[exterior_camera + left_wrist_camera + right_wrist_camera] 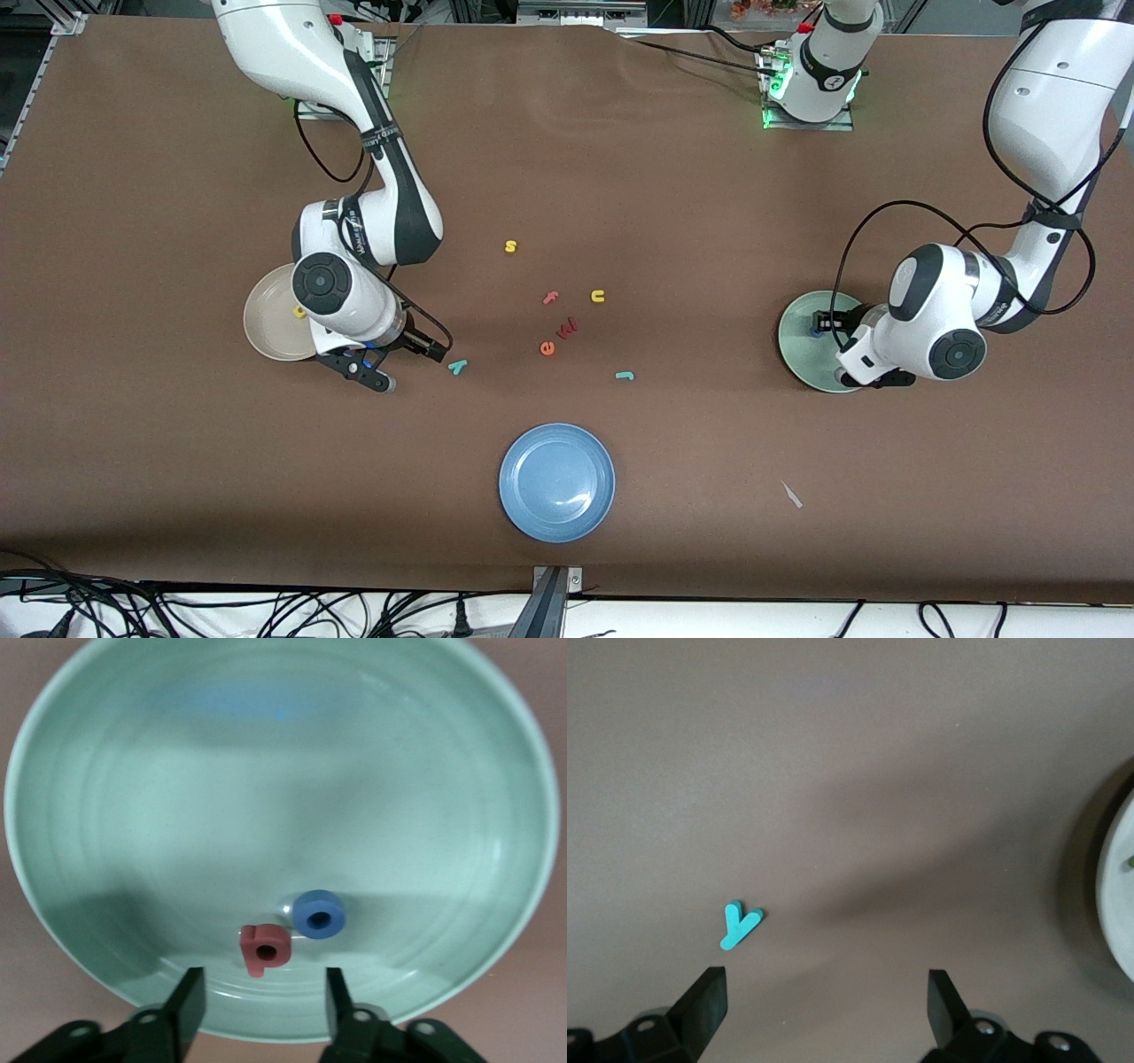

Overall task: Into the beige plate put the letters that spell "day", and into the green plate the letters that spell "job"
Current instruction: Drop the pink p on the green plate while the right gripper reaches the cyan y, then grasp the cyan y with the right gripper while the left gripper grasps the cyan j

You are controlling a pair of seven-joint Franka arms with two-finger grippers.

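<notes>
Right wrist view: right hand hung released over the worktop; the teal "y" lay just ahead, toward one finger, stem slanted. Left hand stood parted, empty, above the green plate.

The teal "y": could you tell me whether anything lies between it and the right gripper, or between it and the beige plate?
Nothing visible does. The teal "y" lies alone on bare table, just off the open right gripper, which hangs beside the beige plate. The other loose letters lie toward the left arm's end, away from that path.
</notes>
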